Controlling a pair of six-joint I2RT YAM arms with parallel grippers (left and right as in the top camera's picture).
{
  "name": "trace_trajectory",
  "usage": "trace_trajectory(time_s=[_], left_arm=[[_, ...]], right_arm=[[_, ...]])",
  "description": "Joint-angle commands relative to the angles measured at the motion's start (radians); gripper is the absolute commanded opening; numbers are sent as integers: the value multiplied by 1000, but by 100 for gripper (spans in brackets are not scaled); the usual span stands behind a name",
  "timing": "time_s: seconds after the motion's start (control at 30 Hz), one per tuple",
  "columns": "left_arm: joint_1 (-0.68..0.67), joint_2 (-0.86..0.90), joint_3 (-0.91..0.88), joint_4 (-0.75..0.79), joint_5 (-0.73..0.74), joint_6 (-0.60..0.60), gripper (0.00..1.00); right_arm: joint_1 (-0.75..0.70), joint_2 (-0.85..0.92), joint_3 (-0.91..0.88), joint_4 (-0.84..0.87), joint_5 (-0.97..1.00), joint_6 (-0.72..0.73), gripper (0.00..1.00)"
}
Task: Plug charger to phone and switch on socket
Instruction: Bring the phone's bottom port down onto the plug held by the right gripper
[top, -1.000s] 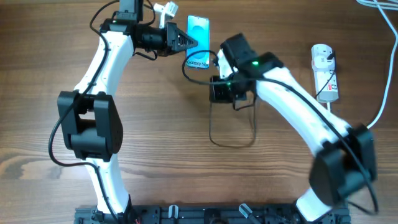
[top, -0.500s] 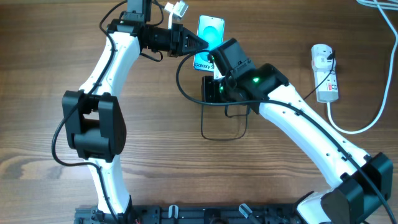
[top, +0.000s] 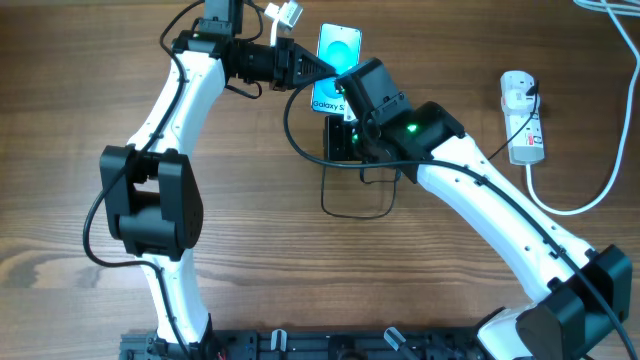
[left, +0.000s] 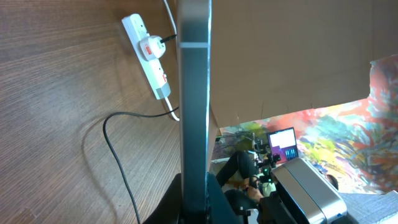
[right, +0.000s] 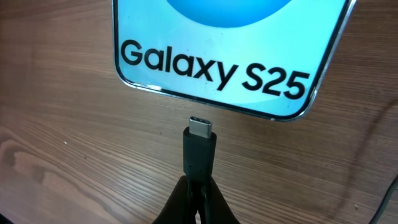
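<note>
Left gripper (top: 315, 68) clamped on slim cyan-screened pale-edged smartphone (top: 340, 45), near bench's far edge, mid-width. Right gripper (right: 196, 186) pinched shut on small dark connector of thin black cable (right: 199, 146), tip just short of phone's lower edge. Centre your tip on port, push straight, no twist

Left end effector (top: 315, 68), right end effector (right: 198, 186), clamped
</note>
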Motion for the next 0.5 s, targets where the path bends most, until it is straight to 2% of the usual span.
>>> trace_trajectory(time_s=[0.0,0.47], left_arm=[[3,0,2,4,47,24,4],[3,0,3,8,88,-3,4]], right_arm=[[-3,-4,15,-4,21,18,4],[-3,-4,15,2,5,45,4]])
